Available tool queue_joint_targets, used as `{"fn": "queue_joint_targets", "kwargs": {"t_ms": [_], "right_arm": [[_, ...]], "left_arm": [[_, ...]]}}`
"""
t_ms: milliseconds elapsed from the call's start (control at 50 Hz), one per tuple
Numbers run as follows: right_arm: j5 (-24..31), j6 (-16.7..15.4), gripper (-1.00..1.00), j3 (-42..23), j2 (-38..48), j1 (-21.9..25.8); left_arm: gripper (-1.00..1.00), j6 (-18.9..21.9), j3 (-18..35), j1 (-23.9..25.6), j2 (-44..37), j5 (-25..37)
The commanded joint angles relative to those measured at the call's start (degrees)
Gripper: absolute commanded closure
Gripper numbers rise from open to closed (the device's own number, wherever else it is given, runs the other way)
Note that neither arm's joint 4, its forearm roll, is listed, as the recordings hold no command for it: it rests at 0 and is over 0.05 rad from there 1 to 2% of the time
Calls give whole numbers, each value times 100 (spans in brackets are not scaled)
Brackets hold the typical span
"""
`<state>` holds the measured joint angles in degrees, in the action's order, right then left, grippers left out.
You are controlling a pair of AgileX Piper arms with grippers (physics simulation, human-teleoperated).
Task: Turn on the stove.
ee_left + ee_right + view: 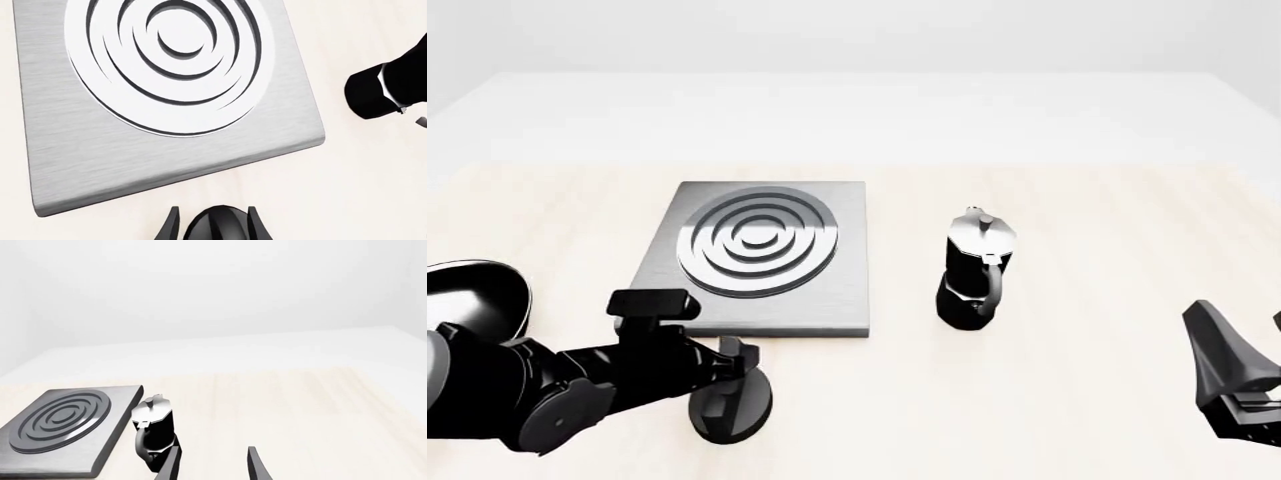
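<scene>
Left hand point(737, 372): low at the counter's near left, its two fingers point(171, 227) set on either side of the knob, close against it; whether they press it cannot be told.
Knob point(219, 226): black, oval, on the counter just in front of the stove's near edge, sitting between the left hand's fingers.
Right hand point(212, 464): at the near right, well apart from the stove, fingers spread with a clear gap and nothing in it.
Stove point(831, 275): flat brushed-grey slab with concentric burner rings, lying left of centre, just beyond the left hand and knob.
Moka pot point(974, 270): black and silver, upright, right of the stove and apart from it.
Counter point(1068, 370): pale wood.
</scene>
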<state>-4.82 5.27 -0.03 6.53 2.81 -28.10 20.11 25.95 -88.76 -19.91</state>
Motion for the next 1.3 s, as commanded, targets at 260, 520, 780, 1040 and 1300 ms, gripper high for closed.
{"fn": "queue_joint_targets", "kwargs": {"t_ms": [260,520,780,1040,1300], "right_arm": [[-65,-27,-100,-1,86,5],[-31,-51,-100,-1,54,1],[-13,-61,-100,-1,33,-6],[25,-75,-100,-1,-7,2],[55,-106,-100,-3,-40,-1]], "left_arm": [[-100,1743,-269,-1444,462,506],[-100,1795,-322,-1610,644,582],[-100,2129,-373,-1727,1555,950],[-100,2278,-679,-1771,2845,1455],[-100,2324,-855,-1672,4226,2125]]}}
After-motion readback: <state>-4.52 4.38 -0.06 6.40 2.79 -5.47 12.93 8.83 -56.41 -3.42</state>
